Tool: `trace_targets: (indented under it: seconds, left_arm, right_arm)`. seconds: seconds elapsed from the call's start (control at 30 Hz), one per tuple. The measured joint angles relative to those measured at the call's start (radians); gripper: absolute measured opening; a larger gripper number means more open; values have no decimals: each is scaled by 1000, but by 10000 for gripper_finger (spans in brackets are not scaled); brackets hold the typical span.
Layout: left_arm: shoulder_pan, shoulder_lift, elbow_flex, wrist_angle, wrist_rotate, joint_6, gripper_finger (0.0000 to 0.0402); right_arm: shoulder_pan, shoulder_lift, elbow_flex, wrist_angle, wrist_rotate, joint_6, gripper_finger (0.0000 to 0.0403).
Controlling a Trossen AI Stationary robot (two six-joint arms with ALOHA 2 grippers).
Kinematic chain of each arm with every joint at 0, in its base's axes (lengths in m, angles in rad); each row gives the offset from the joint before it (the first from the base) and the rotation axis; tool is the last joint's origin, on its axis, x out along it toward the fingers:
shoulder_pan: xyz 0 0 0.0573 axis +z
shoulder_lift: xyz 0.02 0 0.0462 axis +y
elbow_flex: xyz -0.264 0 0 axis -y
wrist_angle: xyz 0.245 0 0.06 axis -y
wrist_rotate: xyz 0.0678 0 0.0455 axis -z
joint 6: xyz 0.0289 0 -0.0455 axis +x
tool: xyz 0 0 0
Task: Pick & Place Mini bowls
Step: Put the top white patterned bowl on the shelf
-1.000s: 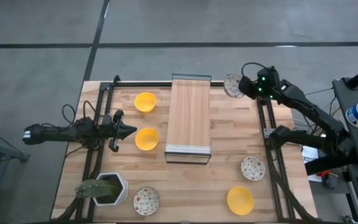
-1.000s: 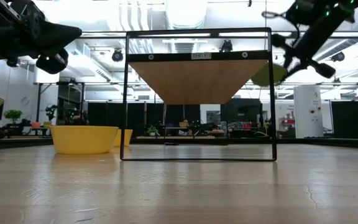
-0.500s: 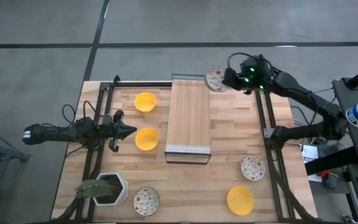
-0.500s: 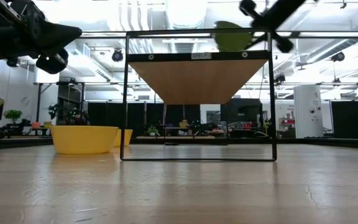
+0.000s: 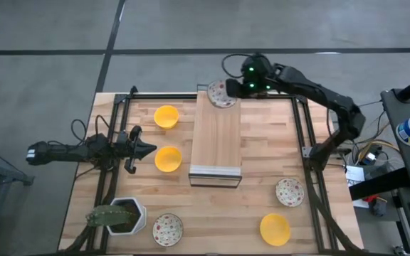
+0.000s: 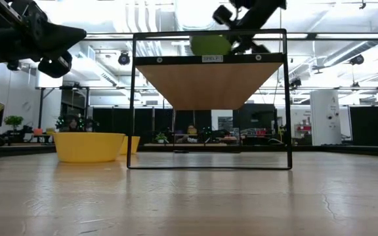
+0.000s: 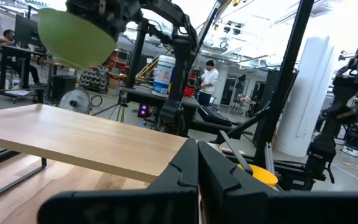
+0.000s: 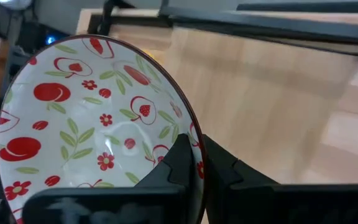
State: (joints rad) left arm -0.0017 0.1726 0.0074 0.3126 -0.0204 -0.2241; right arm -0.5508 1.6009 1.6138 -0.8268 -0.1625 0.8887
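Note:
My right gripper [image 5: 233,89] is shut on a white bowl with a red-green pattern [image 5: 221,94], above the far end of the wooden shelf [image 5: 217,139]. The low view shows this bowl's green underside [image 6: 210,44] just above the shelf frame. My left gripper [image 5: 146,150] hovers shut at the table's left, beside a yellow bowl [image 5: 168,159]. Two more yellow bowls [image 5: 166,116] [image 5: 275,228] and two patterned bowls [image 5: 167,228] [image 5: 290,191] rest on the table by their bases. My right gripper pinches the patterned bowl's rim [image 8: 190,127], one finger [image 8: 178,158] inside the bowl and one outside. The fingers come at it from the table's right. The bowl is lifted clear above the shelf's far end, with its inside facing up in the high view.
A white hexagonal pot with a cactus [image 5: 119,215] stands at the near left corner. Black frame rails [image 5: 112,128] [image 5: 306,135] run along both sides of the table. The shelf top [image 7: 86,143] is bare wood. A person [image 7: 209,78] stands in the room beyond the table.
My right gripper has carried the patterned bowl from the table's far right corner toward the left and upward, until it is over the far end of the shelf. The gripper has stayed shut on the bowl.

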Motion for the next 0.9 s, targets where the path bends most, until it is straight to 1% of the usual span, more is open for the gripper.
trace_targets:
  seconds: [0.2,0.4,0.57,0.77,0.9]
  left_arm:
    - [0,0,0,0,0,0,0]
    - [0,0,0,0,0,0,0]
    - [0,0,0,0,0,0,0]
    - [0,0,0,0,0,0,0]
    - [0,0,0,0,0,0,0]
  right_arm:
    - [4,116,67,-64,-3,-47,12]
    - [3,186,80,-92,8,-88,12]
    - [4,203,73,-89,10,-107,12]
    - [4,209,70,-92,79,-133,12]
    - [3,209,67,-110,91,-139,12]
